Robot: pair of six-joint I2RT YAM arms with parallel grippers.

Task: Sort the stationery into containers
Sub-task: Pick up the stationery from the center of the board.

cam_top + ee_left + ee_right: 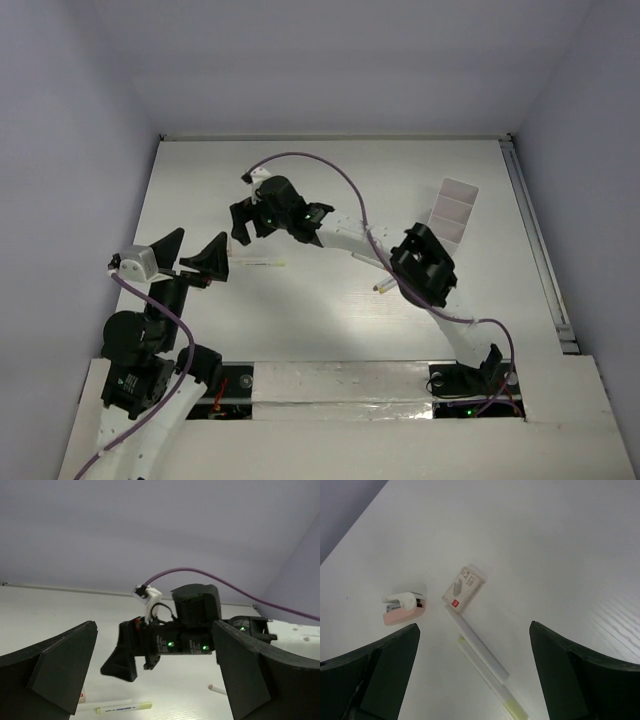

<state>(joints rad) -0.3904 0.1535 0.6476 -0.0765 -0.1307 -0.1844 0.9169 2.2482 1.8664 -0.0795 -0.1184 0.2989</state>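
Nearest us on the left, the left claw (200,248) hangs above the table (330,330), jaws spread wide, holding nothing. Just right of it we find a white pen (480,647) and a yellow-tipped stick (492,687) lying side by side. A pink stapler (402,607) and a small staple box (464,589) lie at their far end. The right claw (474,629) hovers over these, jaws wide, empty. Farther right lies another pen (385,285), then the white container (455,208), well apart from the pens.
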